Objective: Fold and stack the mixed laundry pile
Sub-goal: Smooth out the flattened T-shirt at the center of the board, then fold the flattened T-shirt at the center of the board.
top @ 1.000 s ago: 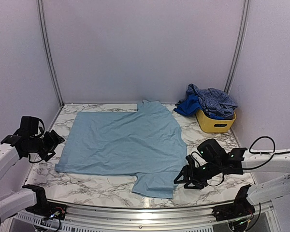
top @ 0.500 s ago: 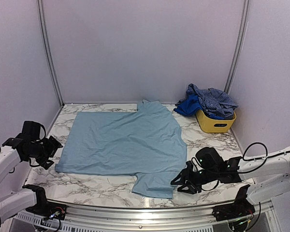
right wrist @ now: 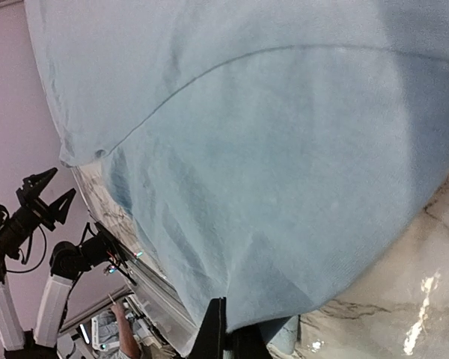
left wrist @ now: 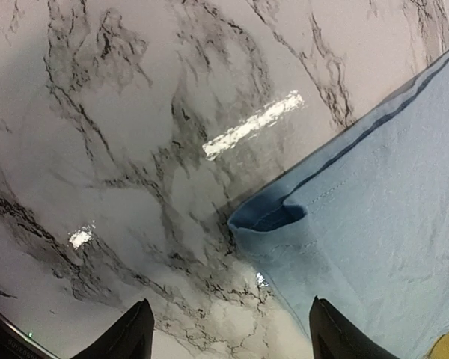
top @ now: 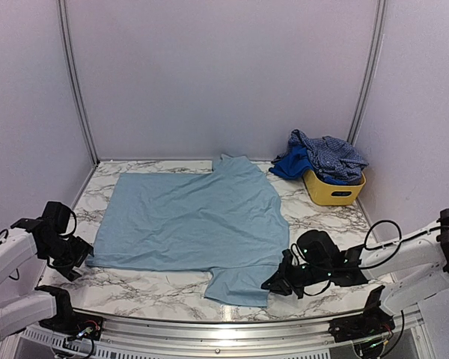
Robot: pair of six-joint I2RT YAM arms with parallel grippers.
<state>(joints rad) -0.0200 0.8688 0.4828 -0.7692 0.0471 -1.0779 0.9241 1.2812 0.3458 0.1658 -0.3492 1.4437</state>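
A pale sky-blue T-shirt (top: 194,221) lies spread flat on the marble table. My right gripper (top: 273,283) sits low at the shirt's near right sleeve (top: 239,283). In the right wrist view it (right wrist: 232,336) is shut on the edge of the sleeve cloth (right wrist: 269,149). My left gripper (top: 78,254) is down at the shirt's near left corner. In the left wrist view it (left wrist: 232,329) is open, and the folded corner (left wrist: 277,217) lies just ahead of the fingertips (left wrist: 131,336). A navy check shirt (top: 329,155) and a royal-blue piece (top: 288,163) are heaped at the back right.
The small yellow basket (top: 334,191) stands at the back right under the heaped garments. Pale walls close the table on three sides. A metal rail (top: 224,329) runs along the near edge between the arm bases.
My right gripper slid left and down onto the sleeve and shut on it. My left arm dropped and moved nearer to the shirt's near left corner, jaws staying open.
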